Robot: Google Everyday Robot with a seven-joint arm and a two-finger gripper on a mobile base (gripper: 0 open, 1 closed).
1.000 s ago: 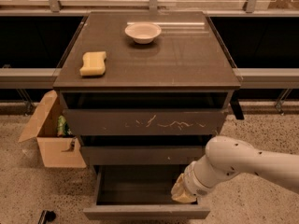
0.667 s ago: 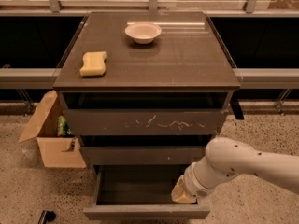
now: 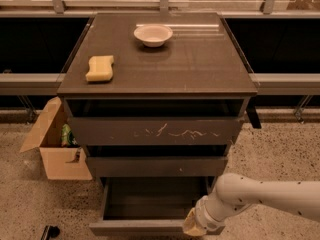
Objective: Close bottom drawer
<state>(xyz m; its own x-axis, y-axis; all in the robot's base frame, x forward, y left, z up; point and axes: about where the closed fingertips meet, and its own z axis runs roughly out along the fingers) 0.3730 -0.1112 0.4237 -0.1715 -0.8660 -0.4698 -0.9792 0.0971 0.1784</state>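
The bottom drawer (image 3: 150, 199) is the lowest of three in a dark grey-brown cabinet and stands pulled far out, its dark shallow box empty. Its plain front (image 3: 135, 228) lies along the bottom edge of the camera view. My white arm comes in from the right. The gripper (image 3: 194, 224) sits at the right end of that front, at the drawer's right front corner. Only its tan tip shows.
Above it are a middle drawer (image 3: 156, 166) and a top drawer with white scratches (image 3: 155, 131), both slightly out. A white bowl (image 3: 153, 34) and a yellow sponge (image 3: 100, 68) lie on the cabinet top. An open cardboard box (image 3: 55, 144) stands on the floor at left.
The arm and gripper have shifted slightly lower and toward the drawer's front. The drawer stands as far out as before.
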